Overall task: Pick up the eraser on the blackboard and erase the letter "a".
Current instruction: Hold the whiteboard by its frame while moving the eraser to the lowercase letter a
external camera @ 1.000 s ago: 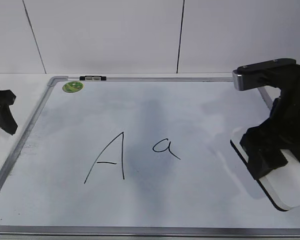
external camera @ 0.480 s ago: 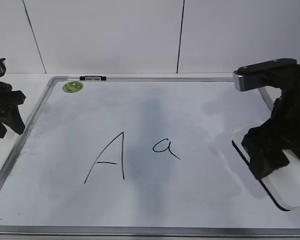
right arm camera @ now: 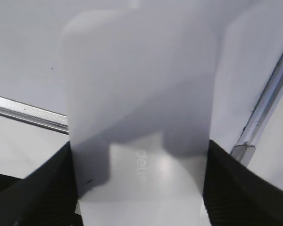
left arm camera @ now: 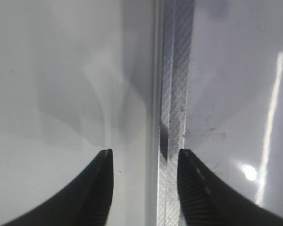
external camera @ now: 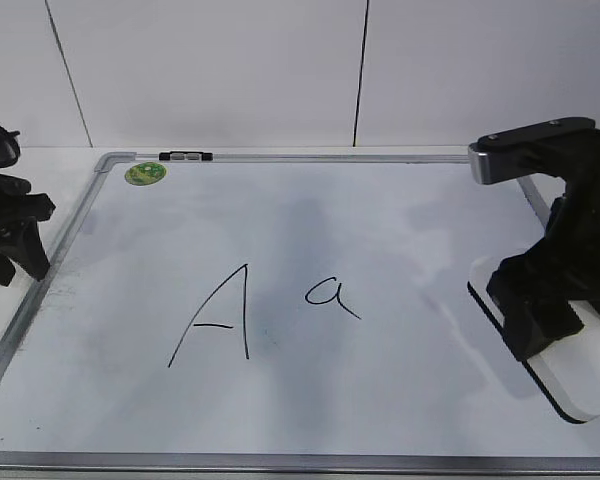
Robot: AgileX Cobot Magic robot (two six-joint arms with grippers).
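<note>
I'm past the pick-up step. The blackboard point(external camera: 380, 230) lies flat on the desk point(external camera: 20, 160), and my right hand point(external camera: 550, 325) straddles the eraser point(external camera: 580, 375) at its right edge, fingers snug against both long sides; it looks gripped and lifted. Next: carry it left to the letter "a" point(external camera: 330, 293). Left hand point(left arm camera: 141, 183) lowers open and empty over the board's left frame

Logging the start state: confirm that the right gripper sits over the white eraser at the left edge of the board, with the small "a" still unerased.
One thing is wrong: the eraser is held at the right edge of the whiteboard, not the left, as the exterior view shows. The right gripper does sit over it, and the small "a" is unerased.
</note>
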